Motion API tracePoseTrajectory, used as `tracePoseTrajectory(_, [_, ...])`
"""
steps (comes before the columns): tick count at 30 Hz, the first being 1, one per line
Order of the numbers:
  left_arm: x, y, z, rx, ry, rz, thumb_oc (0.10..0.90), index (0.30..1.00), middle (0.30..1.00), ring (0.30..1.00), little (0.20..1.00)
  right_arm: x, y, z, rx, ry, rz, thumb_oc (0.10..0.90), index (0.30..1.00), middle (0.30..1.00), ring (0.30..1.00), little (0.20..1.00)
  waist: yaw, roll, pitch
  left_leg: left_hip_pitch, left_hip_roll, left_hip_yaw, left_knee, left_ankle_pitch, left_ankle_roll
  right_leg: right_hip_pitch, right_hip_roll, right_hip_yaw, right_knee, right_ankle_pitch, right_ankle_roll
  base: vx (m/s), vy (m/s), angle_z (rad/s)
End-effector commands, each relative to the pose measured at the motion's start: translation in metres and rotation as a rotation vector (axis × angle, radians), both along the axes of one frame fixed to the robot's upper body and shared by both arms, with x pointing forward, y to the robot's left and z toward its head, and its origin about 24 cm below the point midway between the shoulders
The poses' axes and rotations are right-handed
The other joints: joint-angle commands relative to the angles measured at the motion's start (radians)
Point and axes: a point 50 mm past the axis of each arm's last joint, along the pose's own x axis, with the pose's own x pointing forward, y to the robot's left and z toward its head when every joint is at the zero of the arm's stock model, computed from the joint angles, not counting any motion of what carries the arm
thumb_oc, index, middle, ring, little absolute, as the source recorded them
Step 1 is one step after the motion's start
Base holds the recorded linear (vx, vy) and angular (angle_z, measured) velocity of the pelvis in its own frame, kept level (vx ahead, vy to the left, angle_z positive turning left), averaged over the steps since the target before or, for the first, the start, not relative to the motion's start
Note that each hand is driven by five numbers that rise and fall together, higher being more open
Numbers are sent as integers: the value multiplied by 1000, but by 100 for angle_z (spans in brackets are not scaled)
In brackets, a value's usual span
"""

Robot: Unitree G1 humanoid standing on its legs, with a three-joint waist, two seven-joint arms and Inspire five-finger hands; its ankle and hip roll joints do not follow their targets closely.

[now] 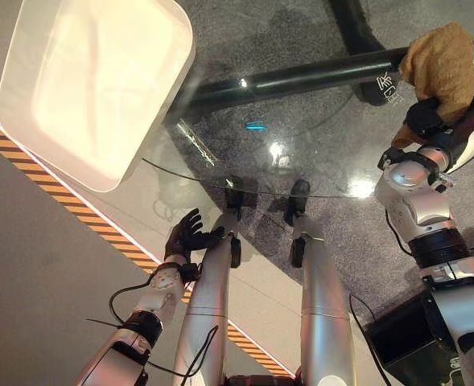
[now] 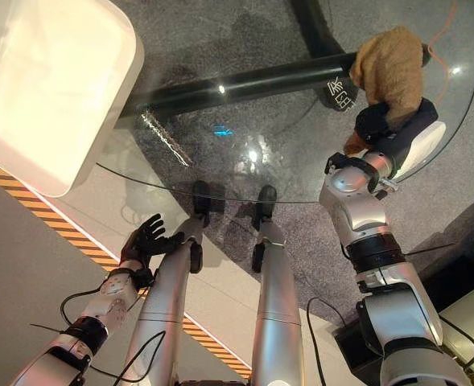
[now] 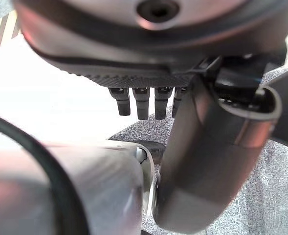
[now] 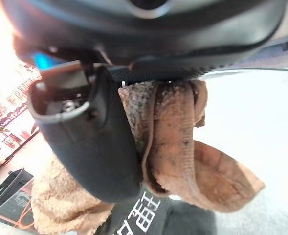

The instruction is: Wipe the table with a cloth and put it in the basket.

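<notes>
Cloth gripped over glass surface

Cloth (image 1: 440,66), tan and rumpled, is bunched in the robot's right hand (image 1: 436,122) above the far right part of the round glass surface (image 1: 301,165). The hand's dark fingers and thumb are clenched around the fabric, and most of the cloth stands up past the hand in a loose heap. In the right wrist view the folded brown fabric (image 4: 183,147) hangs pinched between the thumb (image 4: 92,142) and the palm, with one flap drooping below the hand. Whether the cloth touches the glass cannot be told.

A white basket (image 1: 92,84) with rounded corners sits well apart from the cloth, on the opposite side of the surface, its near edge overlapping the glass rim. A dark tube-shaped base (image 1: 293,76) shows through the glass between the basket and the cloth.

The left hand (image 1: 190,235) hangs low, off the surface on the basket's side, near a strip of orange-and-black striped tape (image 1: 100,229) on the floor. Its fingers (image 3: 141,100) are released and spread, holding nothing. Speckled grey floor (image 1: 357,233) shows beneath the glass.
</notes>
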Motion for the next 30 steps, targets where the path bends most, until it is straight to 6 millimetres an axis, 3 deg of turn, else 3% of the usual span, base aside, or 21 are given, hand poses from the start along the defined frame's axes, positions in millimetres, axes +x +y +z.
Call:
tracePoseTrajectory(1, [-51, -9, -53, -12, 219, 4, 800, 900, 900, 900, 900, -22, 0, 56, -164, -264, -23, 100, 300, 300, 300, 200, 27, 37, -20, 59, -41, 10, -12, -91, 12, 7, 63, -17, -58, 65, 16, 0, 0, 0])
tracePoseTrajectory(4, [-51, -12, -54, -14, 223, -3, 800, 900, 900, 900, 900, -20, 28, 70, -354, -275, 143, 100, 300, 300, 300, 200, 34, 40, -20, 58, -48, 7, -16, -86, 10, 4, 59, -22, -53, 58, 15, -2, 10, 0])
tracePoseTrajectory(8, [-53, -13, -56, -5, 226, -18, 800, 900, 900, 900, 900, -15, 57, 76, -470, -236, 297, 100, 300, 300, 300, 200, 49, 42, -20, 58, -49, 6, -19, -81, 6, 5, 51, -34, -47, 48, 12, -5, 6, 2])
tracePoseTrajectory(12, [-53, -12, -56, -2, 225, -21, 800, 900, 900, 900, 900, -11, 74, 75, -552, -189, 396, 100, 300, 300, 300, 200, 55, 45, -20, 59, -51, 5, -23, -76, 4, 6, 48, -40, -46, 45, 10, -4, 10, 6])
tracePoseTrajectory(13, [-51, -12, -55, -2, 214, -24, 800, 900, 900, 900, 900, -9, 88, 69, -585, -150, 473, 100, 300, 300, 300, 200, 62, 46, -20, 62, -51, 6, -31, -71, 5, 9, 46, -45, -48, 42, 8, -10, 12, 14])
tracePoseTrajectory(16, [-50, -12, -53, 0, 203, -33, 800, 900, 900, 900, 900, -5, 104, 60, -631, -101, 575, 100, 300, 300, 300, 200, 70, 48, -20, 67, -52, 7, -38, -66, 5, 15, 43, -54, -48, 39, 6, -9, 13, 13])
tracePoseTrajectory(24, [-50, -11, -54, 15, 212, -46, 800, 900, 900, 900, 900, 3, 126, 40, -735, 67, 731, 100, 300, 300, 300, 200, 86, 51, -20, 66, -54, 5, -38, -60, 2, 17, 35, -68, -42, 37, 5, 6, 3, 5])
tracePoseTrajectory(25, [-58, -10, -59, 17, 234, -49, 800, 900, 900, 900, 900, 3, 127, 29, -735, 101, 755, 100, 300, 300, 300, 200, 90, 52, -20, 105, -53, 1, -34, -90, -1, 52, 36, -63, -32, 9, 13, 46, -17, 4])
tracePoseTrajectory(29, [-57, -9, -58, 20, 221, -55, 800, 900, 900, 900, 900, 3, 136, 21, -782, 152, 856, 100, 300, 300, 300, 200, 92, 50, -20, 104, -54, 1, -37, -88, -2, 53, 37, -67, -37, 11, 13, -1, -8, 4])
tracePoseTrajectory(30, [-50, -9, -53, 20, 198, -53, 800, 900, 900, 900, 900, 4, 136, 29, -795, 134, 850, 100, 300, 300, 300, 200, 89, 48, -20, 67, -55, 4, -42, -58, 2, 21, 35, -73, -48, 40, 6, -44, -9, 3])
